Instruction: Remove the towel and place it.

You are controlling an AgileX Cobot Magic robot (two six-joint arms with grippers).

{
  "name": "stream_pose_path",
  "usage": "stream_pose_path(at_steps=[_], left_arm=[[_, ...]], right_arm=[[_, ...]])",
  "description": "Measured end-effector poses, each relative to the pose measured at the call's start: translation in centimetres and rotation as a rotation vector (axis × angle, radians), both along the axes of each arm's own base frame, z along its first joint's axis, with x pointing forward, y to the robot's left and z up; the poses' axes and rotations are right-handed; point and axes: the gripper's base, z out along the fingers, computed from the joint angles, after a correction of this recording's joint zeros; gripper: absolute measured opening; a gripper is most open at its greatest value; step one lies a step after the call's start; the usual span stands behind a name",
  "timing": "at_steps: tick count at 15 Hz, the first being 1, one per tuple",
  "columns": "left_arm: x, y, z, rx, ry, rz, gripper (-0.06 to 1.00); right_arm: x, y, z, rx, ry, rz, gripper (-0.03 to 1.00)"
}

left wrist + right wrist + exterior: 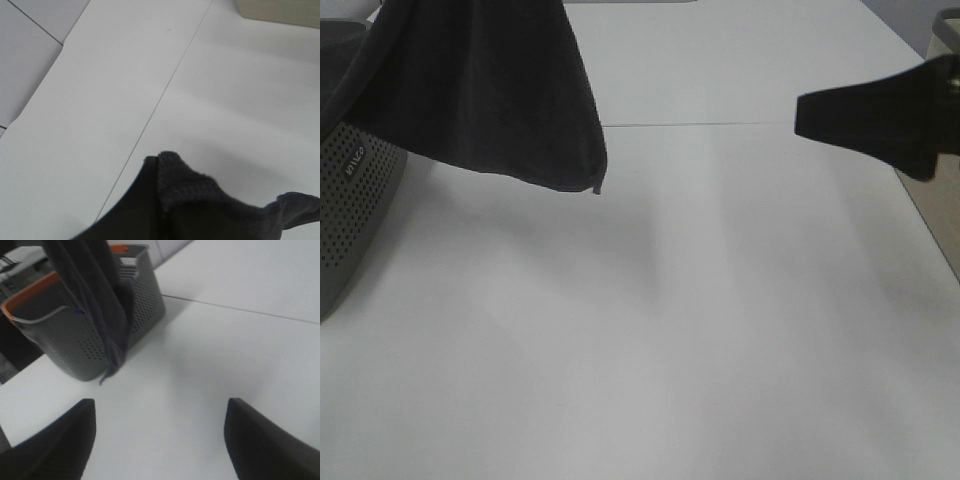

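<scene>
The dark charcoal towel (490, 90) hangs in the air at the upper left, its lower corner dangling just above the white table, partly over the grey perforated basket (350, 200). My left gripper (157, 167) is shut on a bunched fold of the towel (200, 205); it is out of frame in the high view. In the right wrist view the towel (100, 300) hangs down from above in front of the orange-rimmed basket (85, 340). My right gripper (802, 115) is at the right, well away from the towel, with its fingers (60, 440) spread wide and empty.
The white table (650, 330) has a seam line (700, 124) across it. A beige box (280, 10) stands near the table's right edge and also shows in the high view (938, 225). The basket stands at the table's left edge.
</scene>
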Motion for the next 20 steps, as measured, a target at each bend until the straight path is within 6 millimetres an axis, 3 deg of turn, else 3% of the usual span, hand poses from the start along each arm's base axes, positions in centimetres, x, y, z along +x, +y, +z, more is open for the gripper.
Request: stream_pose_path(at_steps=[3, 4, 6, 7, 11, 13, 16, 20], left_arm=[[-0.1, -0.3, 0.1, -0.040, 0.010, -0.017, 0.00], [-0.1, -0.3, 0.2, -0.044, 0.006, -0.017, 0.00], [-0.1, -0.4, 0.3, -0.052, -0.002, -0.017, 0.00], [-0.1, -0.4, 0.3, -0.059, 0.002, -0.021, 0.00], [-0.1, -0.5, 0.3, -0.064, 0.006, -0.024, 0.00], [-0.1, -0.5, 0.3, -0.065, 0.004, -0.023, 0.00], [-0.1, -0.5, 0.3, -0.065, 0.004, -0.023, 0.00], [-0.1, -0.5, 0.3, -0.064, 0.003, -0.023, 0.00]], right_arm=[[3.8, 1.8, -0.5, 0.044, 0.042, 0.101, 0.70], [4.2, 2.7, -0.6, 0.034, 0.049, 0.139, 0.70], [5.2, 6.5, -1.2, -0.029, 0.059, 0.234, 0.70], [6.4, 9.3, -0.9, -0.065, 0.033, 0.253, 0.70], [6.9, 12.8, -1.5, -0.086, 0.040, 0.328, 0.70], [6.6, 14.6, -3.1, -0.123, 0.072, 0.365, 0.70], [6.6, 15.2, -3.9, -0.148, 0.091, 0.354, 0.66], [6.8, 15.1, -4.0, -0.157, 0.087, 0.338, 0.45]])
